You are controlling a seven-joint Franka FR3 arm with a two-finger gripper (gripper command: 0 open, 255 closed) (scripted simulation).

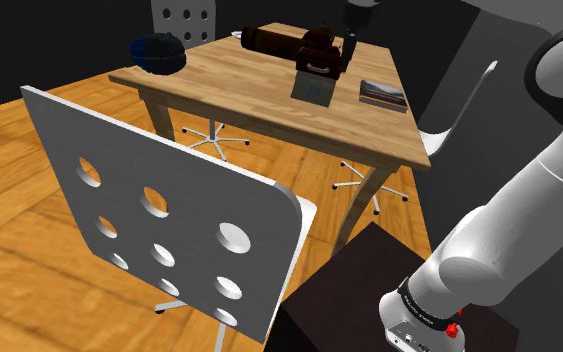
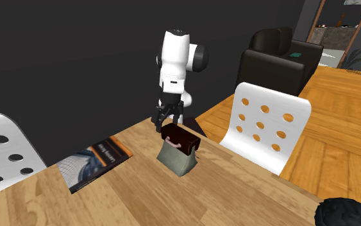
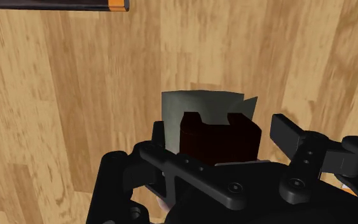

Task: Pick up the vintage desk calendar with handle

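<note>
The desk calendar [image 2: 179,153] stands on the wooden table [image 2: 224,192]. It has a dark brown block on top with a small pinkish handle, over a grey-green wedge base. My black gripper [image 2: 170,121] hangs just behind and above it, open. In the wrist view the calendar's dark block [image 3: 217,135] lies between the fingers [image 3: 288,132] with a gap on each side, the grey base showing beyond it. In the shoulder view the calendar [image 1: 316,76] sits mid-table with the gripper [image 1: 347,48] close at its far right side.
A book [image 1: 382,94] lies near the calendar, seen also as the book [image 2: 93,163]. A dark blue cap-like object and a brown roll-shaped object [image 1: 269,40] sit at the far end. White perforated chairs [image 1: 174,235] [image 2: 266,125] ring the table. A dark sofa [image 2: 278,61] stands behind.
</note>
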